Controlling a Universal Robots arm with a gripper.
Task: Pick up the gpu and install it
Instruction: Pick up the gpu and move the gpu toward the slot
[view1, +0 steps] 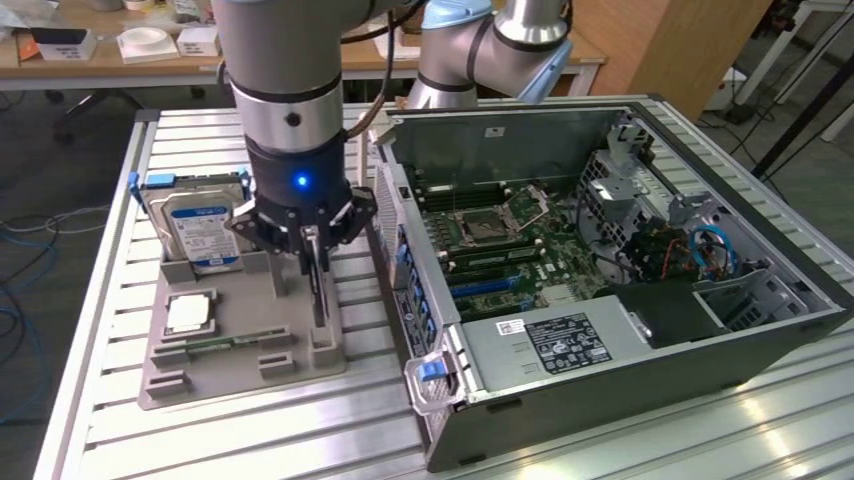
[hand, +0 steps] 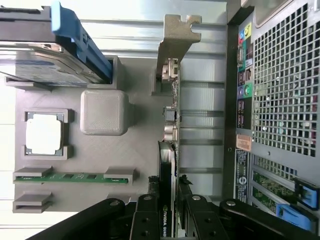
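Roughly centre-left in the exterior view, the robot arm points straight down over a grey parts tray (view1: 254, 300) on a slatted metal table (view1: 160, 430). Its gripper (view1: 311, 262) is clenched on the gpu (view1: 318, 295), a thin black card standing on edge along the tray's side nearest the computer case (view1: 627, 260). In the wrist view, the fingers (hand: 148, 205) press the gpu (hand: 169, 160) from both sides, and its silvery bracket (hand: 176, 45) sits at the far end. A hard drive (view1: 200, 230) stands in the tray's upper-left part, with a square processor chip (view1: 190, 313) below it and a green memory stick (view1: 220, 343) lower still. The open case fills the exterior view's right.
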